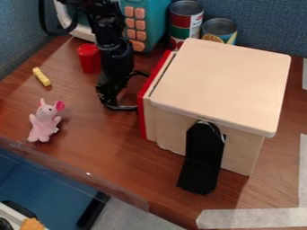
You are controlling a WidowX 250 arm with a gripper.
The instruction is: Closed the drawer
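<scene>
The black gripper (140, 90) hangs at the left side of the wooden box (221, 85), its two fingers spread apart. Both fingertips are at the red front of the drawer (144, 117), touching it or very close. A narrow pale wooden strip shows between the red front and the box's lid, so the drawer stands nearly flush with the box. Any handle on the red front cannot be made out.
A pink plush mouse (44, 121), a yellow piece (41, 77) and a red cup-like object (89, 58) are left of the arm. Cans (185, 20) and a teal toy (150, 22) stand behind. A black strap-like piece (203, 157) leans on the box's front.
</scene>
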